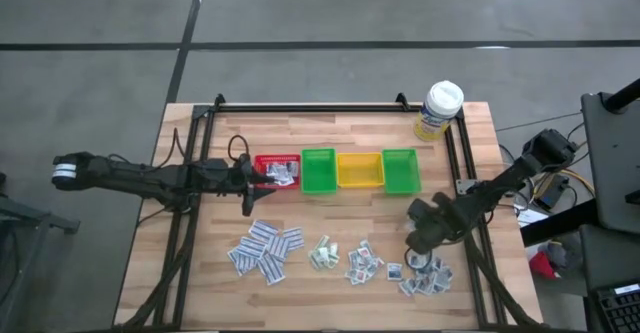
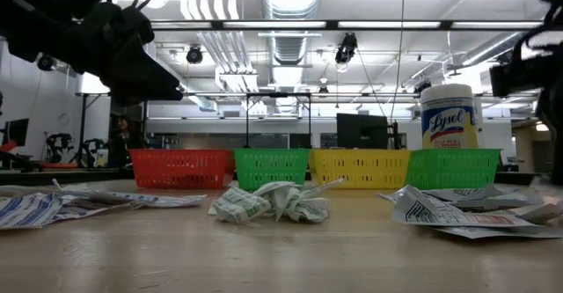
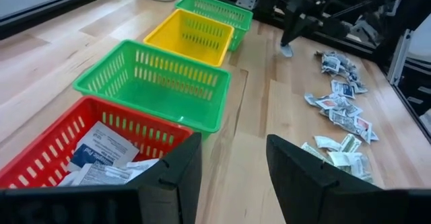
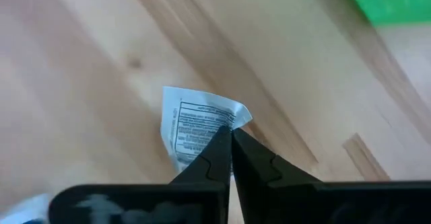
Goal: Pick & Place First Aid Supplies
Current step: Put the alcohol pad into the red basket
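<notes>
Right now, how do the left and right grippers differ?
The left gripper is open and empty; the right gripper is shut on a white packet. The left hovers at the red bin; the right is over the table by the rightmost packet pile. Both have dark fingers.

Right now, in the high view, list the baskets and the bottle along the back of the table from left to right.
Red basket → green basket → yellow basket → second green basket → white-capped bottle, which stands farther back than the baskets, near the table's right rear corner.
</notes>
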Tool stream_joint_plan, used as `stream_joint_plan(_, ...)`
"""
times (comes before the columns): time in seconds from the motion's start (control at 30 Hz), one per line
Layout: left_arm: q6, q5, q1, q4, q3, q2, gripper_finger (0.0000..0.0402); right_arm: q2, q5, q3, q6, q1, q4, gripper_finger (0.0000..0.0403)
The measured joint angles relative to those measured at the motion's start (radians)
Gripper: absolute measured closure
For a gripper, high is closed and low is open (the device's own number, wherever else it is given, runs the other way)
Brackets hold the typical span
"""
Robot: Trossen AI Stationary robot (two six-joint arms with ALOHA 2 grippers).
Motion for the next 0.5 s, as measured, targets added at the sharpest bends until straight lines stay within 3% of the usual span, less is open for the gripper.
stream_joint_plan(0.27,-0.004,0.005,-0.032,0.080,0.000,0.012,0.0243,-0.077,0.126,0.036,-0.163,0.001,0.134,0.0395)
stream_joint_plan(0.5,-0.004,0.006,-0.085,0.223,0.000,0.061,0.0243,-0.082,0.351,0.060,-0.367,-0.005,0.357,0.0394)
